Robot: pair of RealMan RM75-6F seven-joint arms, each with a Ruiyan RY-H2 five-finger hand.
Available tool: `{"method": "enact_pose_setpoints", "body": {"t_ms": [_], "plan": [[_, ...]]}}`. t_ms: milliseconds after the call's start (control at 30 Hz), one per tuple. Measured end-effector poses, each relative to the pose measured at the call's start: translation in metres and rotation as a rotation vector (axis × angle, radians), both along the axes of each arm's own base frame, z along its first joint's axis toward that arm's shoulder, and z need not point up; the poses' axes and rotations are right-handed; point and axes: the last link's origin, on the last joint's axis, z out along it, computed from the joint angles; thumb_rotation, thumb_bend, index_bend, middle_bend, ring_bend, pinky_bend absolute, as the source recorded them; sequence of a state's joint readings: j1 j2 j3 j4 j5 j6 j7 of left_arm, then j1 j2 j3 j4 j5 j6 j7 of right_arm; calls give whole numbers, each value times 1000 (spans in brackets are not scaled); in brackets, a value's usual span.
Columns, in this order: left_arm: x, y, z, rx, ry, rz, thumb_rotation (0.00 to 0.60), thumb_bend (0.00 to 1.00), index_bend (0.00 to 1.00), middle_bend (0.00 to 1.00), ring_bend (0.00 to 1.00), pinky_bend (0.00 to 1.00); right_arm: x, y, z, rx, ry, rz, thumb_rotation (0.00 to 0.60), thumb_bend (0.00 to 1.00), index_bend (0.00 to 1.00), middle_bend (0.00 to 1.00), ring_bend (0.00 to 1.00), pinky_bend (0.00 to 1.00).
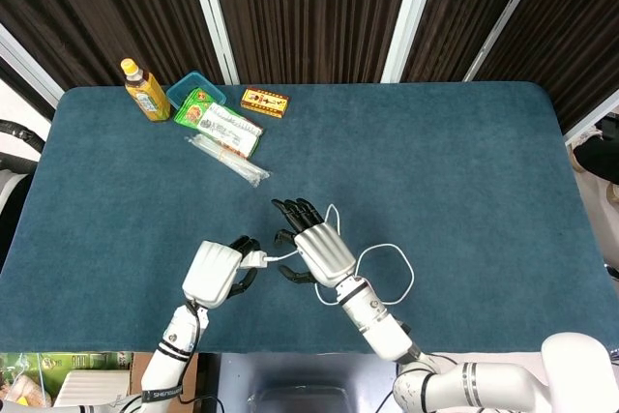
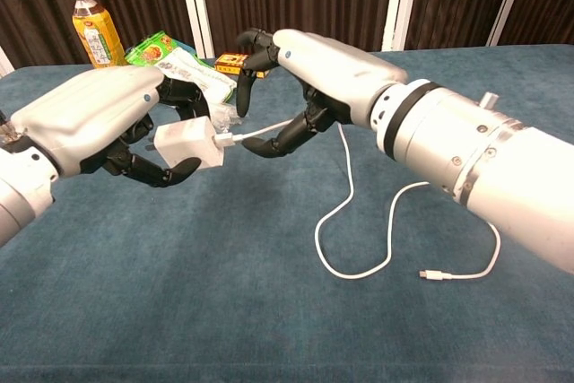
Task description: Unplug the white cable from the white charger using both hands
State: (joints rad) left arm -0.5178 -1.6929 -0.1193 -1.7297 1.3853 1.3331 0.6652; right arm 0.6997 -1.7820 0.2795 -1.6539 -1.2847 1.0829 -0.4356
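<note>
At the near edge of the blue table (image 1: 464, 162), well above the cloth: left hand (image 1: 215, 272) raised and clasped around the white charger (image 2: 188, 144), dark fingers (image 2: 160, 171) curled under and behind the block, plug end facing the other hand. Still plugged in: white cable (image 2: 392, 221) seated in the charger's side, a short straight run leading rightward from the socket.

Close beside it, almost touching: right hand (image 1: 314, 248) hovering at that short run of cable, fingers parted and bent. From the chest view, lower fingers (image 2: 285, 139) lying along and under the cord, upper ones arched above it. Whether the cord is actually pinched or merely brushed: cannot tell.

Beyond the right hand, toward the robot's right: rest of the cable trailing down onto the cloth in a loose loop, free connector end lying flat on the surface, well apart from both hands.

Further back, at the far left corner: clear plastic packet (image 1: 230, 160) nearest, then a green snack bag (image 1: 219, 124) angled beside it, a small orange-red box (image 1: 264, 101) just right of that, a teal container (image 1: 195, 87) behind the bag, and a yellow-capped drink bottle (image 1: 145, 90) at the far left.
</note>
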Motion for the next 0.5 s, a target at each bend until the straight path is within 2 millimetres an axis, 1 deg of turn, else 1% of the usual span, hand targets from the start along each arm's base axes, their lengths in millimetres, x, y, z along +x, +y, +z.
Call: {"method": "enact_pose_setpoints", "body": {"t_ms": [100,500], "plan": [[1,0,0,1,-4,-3,600,579,719,779,1000,1000,3,1,-3,-3,-6,1,600,436,604,131,0,0],[2,1,2,0,-17,-6,600,580,718,779,1000,1000,11,3,-12,-11,-6,1,600,436,625,142,0,0]]}}
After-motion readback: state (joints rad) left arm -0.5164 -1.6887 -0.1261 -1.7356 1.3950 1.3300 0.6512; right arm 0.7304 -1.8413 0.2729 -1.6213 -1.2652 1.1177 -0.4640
